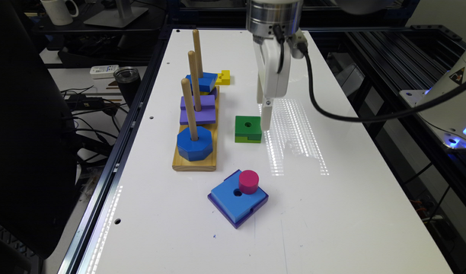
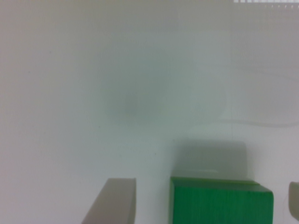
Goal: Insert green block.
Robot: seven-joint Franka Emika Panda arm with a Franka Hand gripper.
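Note:
The green block lies flat on the white table, dark green on top with a round centre hole and a lime-green lower layer. My gripper is lowered close to the table at the block's edge on the exterior view's right. In the wrist view the green block sits between the two spread fingers, with a gap on one side, so the gripper is open. The wooden peg base with three upright pegs stands on the exterior view's left of the block.
A blue octagon sits on the nearest peg, a purple block on the middle one, a blue block on the far one. A small yellow block lies beside the base. Nearer the front, a magenta cylinder stands on a blue-and-purple square block.

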